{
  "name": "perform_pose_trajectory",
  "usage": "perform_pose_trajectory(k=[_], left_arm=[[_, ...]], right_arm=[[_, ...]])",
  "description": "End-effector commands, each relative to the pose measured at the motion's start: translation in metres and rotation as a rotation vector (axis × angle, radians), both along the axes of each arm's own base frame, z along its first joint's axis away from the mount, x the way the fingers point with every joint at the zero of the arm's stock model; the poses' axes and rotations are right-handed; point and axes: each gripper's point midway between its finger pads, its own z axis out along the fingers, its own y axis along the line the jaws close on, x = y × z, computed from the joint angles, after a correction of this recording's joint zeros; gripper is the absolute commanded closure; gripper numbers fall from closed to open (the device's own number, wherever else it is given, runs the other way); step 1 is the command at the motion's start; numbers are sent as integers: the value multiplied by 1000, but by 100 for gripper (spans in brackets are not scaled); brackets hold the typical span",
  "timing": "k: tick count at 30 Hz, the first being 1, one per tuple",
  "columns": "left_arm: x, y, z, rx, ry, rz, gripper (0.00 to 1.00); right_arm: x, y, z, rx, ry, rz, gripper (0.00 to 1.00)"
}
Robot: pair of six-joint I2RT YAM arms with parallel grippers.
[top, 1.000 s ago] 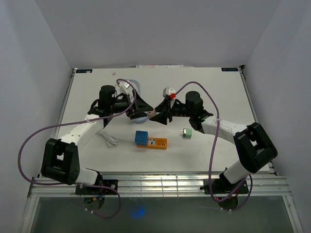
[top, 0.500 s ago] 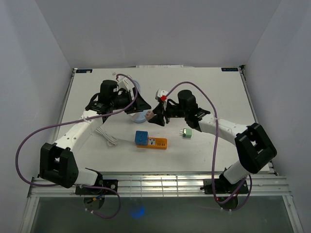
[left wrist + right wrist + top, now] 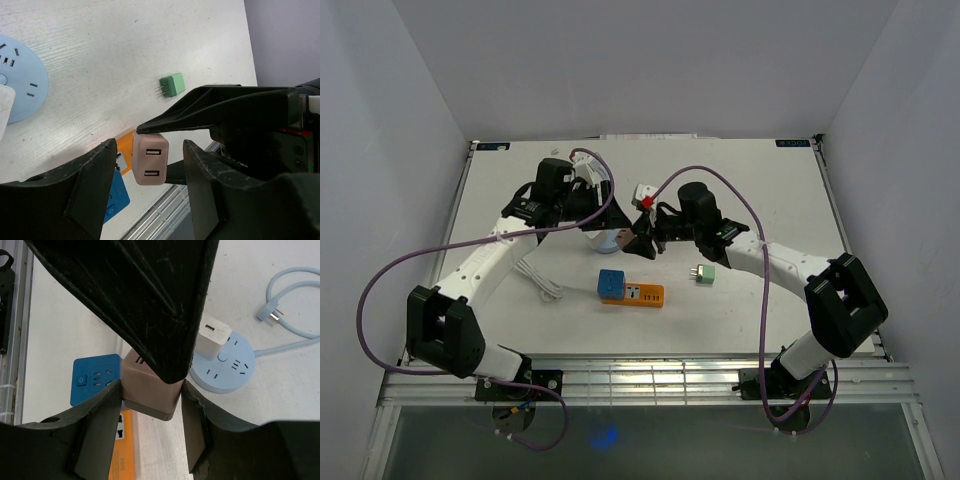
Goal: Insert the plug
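1. Right pincer [image 3: 150,385]: I hold the pink plug [image 3: 150,159] here. Both fingers press flat against opposite sides of its body, with no gap on either side.

2. Left pincer [image 3: 149,142]: the jaws stand moderately wide and straddle the same plug. In the left wrist view a clear gap shows between the plug and each finger, so this pincer grips nothing.

3. Position of the plug: it sits between my two pincers, which meet nose to nose over the middle of the worktop [image 3: 760,200]. Its face with two USB ports points toward the left wrist camera. Its prongs do not show in any view.

4. Round light-blue socket [image 3: 230,367]: it lies on the worktop just beside the pincers and carries a white charger [image 3: 212,335] plugged into its top. Its light-blue cable curls away behind it.

5. Blue socket block [image 3: 95,377] and orange power strip [image 3: 645,295]: the block sits on top of the strip's left end, nearer to my bases than the held plug.

6. Green plug [image 3: 172,85]: it lies alone on the worktop, to the right of the orange strip and apart from it.
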Motion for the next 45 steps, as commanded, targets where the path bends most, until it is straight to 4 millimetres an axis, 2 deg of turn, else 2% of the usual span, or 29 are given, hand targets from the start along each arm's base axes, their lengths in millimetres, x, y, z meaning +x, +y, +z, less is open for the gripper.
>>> perform_pose_trajectory(k=[1,5,10,13,21,30,45], left_arm=[[-2,0,2,37,-9,-29,34],[-2,-1,0,45,6,-38,39],[-5,-2,-7,72,27,-61,40],[-6,-2,-8,72,32,-67,44],[-14,-7,-9,61,52,-112,44],[-20,-8,-19,76,87,-130,41],[-13,-12,-15,73,78,-138,46]], right_arm=[[6,8,16,10,-55,4,92],[7,9,15,2,-59,-1,92],[8,10,15,-1,-62,-5,92],[9,10,13,-6,-59,-4,92],[10,10,9,-17,-51,-11,92],[9,12,9,-14,-50,-4,92],[6,13,2,-41,-54,1,92]])
